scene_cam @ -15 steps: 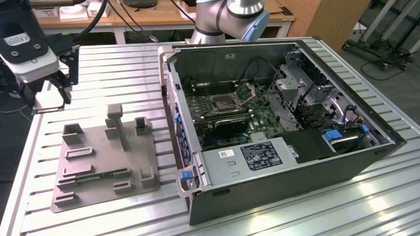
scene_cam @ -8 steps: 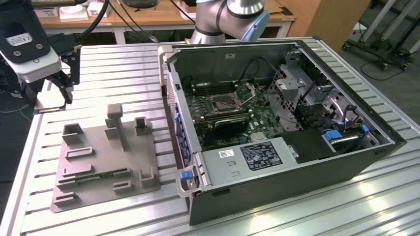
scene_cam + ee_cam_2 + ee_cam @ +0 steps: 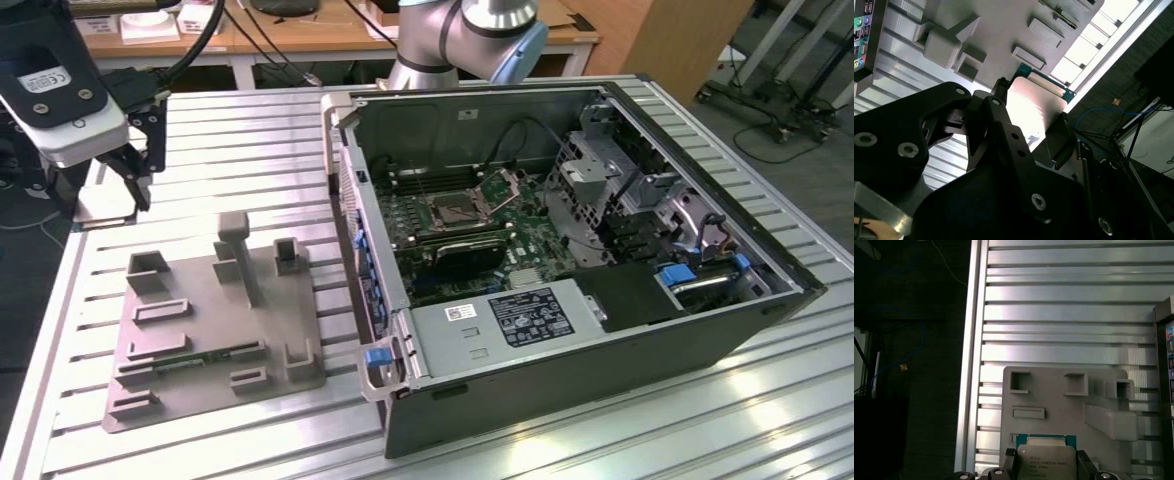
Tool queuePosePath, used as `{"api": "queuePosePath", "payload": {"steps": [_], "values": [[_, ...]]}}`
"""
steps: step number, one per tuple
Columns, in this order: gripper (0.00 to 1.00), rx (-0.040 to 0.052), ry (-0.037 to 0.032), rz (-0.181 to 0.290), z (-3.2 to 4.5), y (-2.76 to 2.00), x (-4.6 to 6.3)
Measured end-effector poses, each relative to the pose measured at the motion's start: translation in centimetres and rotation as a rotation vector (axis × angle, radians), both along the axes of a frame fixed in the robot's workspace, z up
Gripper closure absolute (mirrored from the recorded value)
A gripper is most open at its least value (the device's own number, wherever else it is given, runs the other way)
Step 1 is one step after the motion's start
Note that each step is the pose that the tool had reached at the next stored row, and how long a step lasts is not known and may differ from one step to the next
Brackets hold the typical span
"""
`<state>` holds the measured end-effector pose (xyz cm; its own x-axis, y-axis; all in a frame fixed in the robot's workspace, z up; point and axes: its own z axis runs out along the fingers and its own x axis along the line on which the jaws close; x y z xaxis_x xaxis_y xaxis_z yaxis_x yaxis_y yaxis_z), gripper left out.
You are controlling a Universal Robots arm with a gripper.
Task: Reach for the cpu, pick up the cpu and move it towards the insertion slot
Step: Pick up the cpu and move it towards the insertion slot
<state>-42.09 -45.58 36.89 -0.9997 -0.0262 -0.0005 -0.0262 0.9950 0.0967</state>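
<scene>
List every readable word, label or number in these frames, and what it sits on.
No text is legible enough to quote.
On the cpu, held in the gripper: several print lines, too small to read.
On the power supply: a black label, blurred.
Beside it: a white sticker, blurred.
On the black housing above the gripper: a white label, blurred.

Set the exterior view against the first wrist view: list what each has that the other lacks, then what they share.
Exterior view: the open computer case, the insertion slot with its lid raised, and the arm's silver joint. First wrist view: the cpu, metal top showing, clamped between the fingers. Both: the gripper, the grey fixture plate and the slatted metal table.
</scene>
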Motion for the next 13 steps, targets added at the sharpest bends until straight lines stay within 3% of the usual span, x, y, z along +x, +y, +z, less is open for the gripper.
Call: {"api": "queuePosePath", "payload": {"steps": [13], "values": [[0.45,0.0000,0.0000,0.000,0.06,0.00,0.15]]}}
